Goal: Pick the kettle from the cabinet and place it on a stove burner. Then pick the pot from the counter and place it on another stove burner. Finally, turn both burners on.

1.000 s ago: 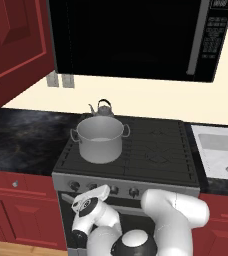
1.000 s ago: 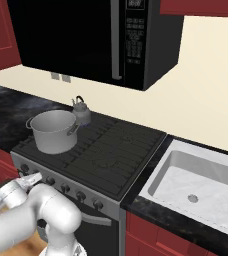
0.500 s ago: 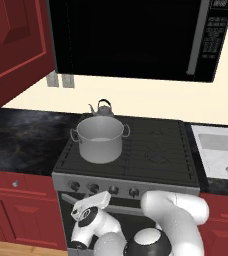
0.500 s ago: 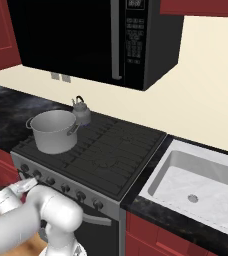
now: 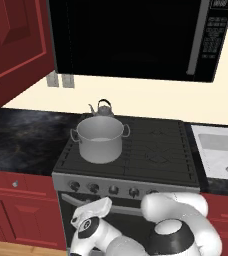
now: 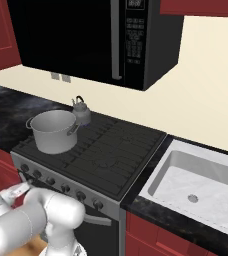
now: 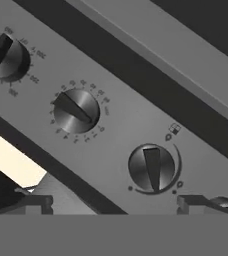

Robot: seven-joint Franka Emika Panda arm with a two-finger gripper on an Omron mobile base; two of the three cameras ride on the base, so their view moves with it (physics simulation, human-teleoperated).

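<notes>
Behind pot [image 5: 100, 139], kettle [image 5: 102, 108], tool [image 7: 113, 204] spread facing knobs [image 7: 76, 110]

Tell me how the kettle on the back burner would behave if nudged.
The kettle looks small and metal, so probably light and stiff. Its rounded body may slide on the grates; the pot right in front would likely block it.

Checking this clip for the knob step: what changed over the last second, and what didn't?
The arm's hand sank a little and drew back from the stove's knob row; the gripper now stands open in front of the knobs, holding nothing. The pot on the front left burner and the kettle behind it stayed put.
</notes>
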